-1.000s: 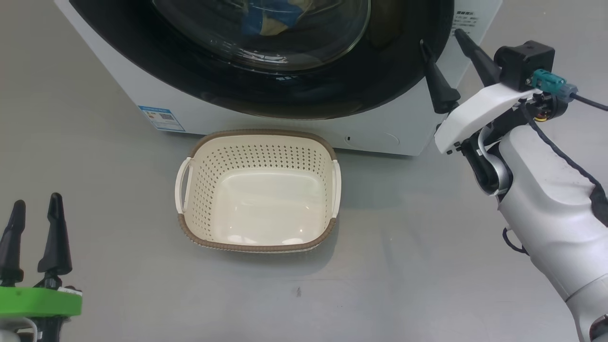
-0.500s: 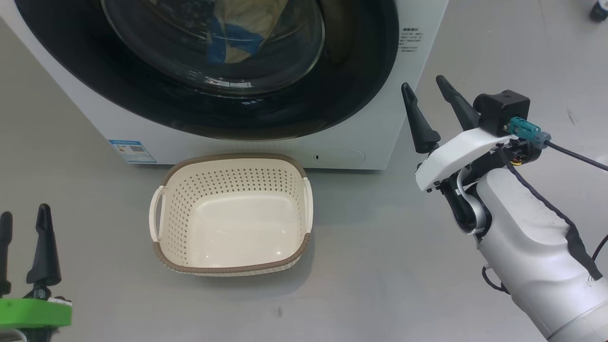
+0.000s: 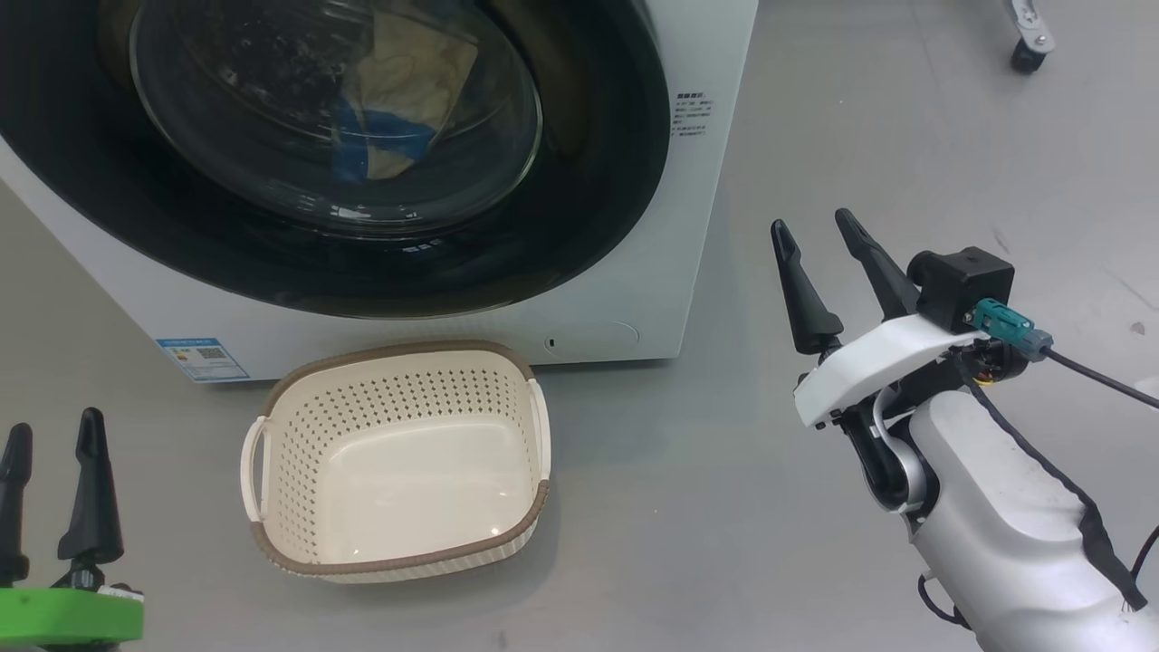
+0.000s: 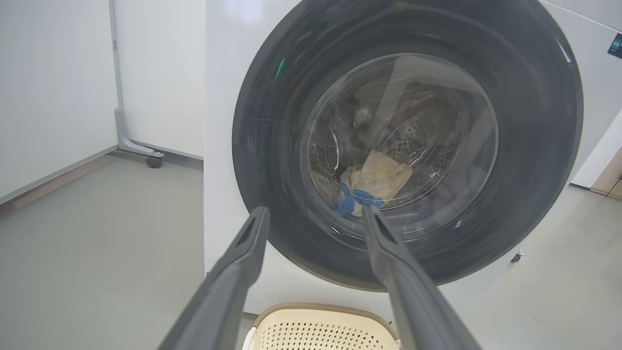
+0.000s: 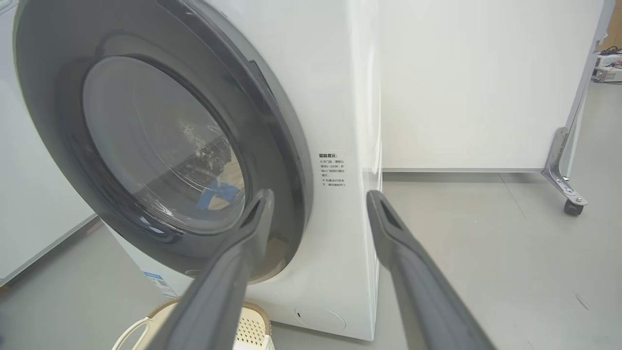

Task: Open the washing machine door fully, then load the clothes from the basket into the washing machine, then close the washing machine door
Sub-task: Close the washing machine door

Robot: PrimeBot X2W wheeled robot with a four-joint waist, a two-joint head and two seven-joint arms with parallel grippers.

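1. The washing machine door (image 3: 579,181) looks shut on the washing machine (image 3: 688,226). The clothes (image 3: 398,100) lie in the drum behind its glass, and the basket (image 3: 299,566) stands empty on the floor just before it. The task seems done.
2. The left pincer (image 3: 54,423) and the right pincer (image 3: 811,220) both gape wide, holding and touching nothing.

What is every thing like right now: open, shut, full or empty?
Door: shut.
Clothes: inside the washer, behind the door.
Basket: empty, upright.
Left gripper: open, holding nothing.
Right gripper: open, holding nothing.
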